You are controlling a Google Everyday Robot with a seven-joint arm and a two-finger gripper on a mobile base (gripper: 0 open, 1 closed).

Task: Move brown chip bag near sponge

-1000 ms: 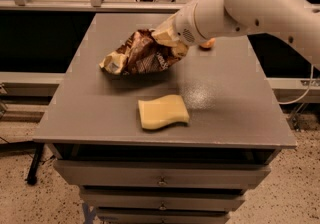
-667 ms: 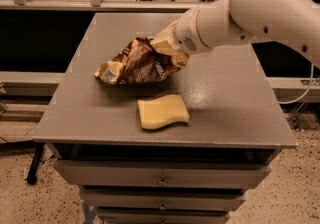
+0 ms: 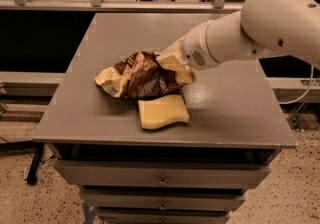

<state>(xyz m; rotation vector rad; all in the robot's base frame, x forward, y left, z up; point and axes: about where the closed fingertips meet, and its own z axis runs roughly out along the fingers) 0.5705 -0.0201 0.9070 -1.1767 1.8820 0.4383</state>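
Starting at the near edge of the grey table (image 3: 235,113), above the drawers (image 3: 160,180): pale-yellow sponge (image 3: 163,112) lying flat, a bit left of centre, close to that front lip. Just beyond it, the brown chip bag (image 3: 137,75), all crumpled, near edge seeming to touch or overlap the sponge's far edge. Can't say for sure whether resting on it or hanging just above. Behind and right of the bag, the cream gripper (image 3: 177,67), opening at the bag's right end, foil bunched between the two fingers, with the fat white arm (image 3: 260,28) reaching in from the far right.

So, basically there already. Reckon only the let-go left. Worries from here:

- Opening too high: light foil bag, could flop or slide left, away from the sponge, or land on top of it.
- Pushing any nearer: would shove the sponge toward the front lip, not much table left there. Could tip it off.
- Foil snagging on a finger at release, then getting dragged back far right with the arm. Typical of wrinkly foil.
- Pulling out low: could sweep the sponge sideways.

Best bet, probably: lower gently, open wide, lift straight up before backing off.
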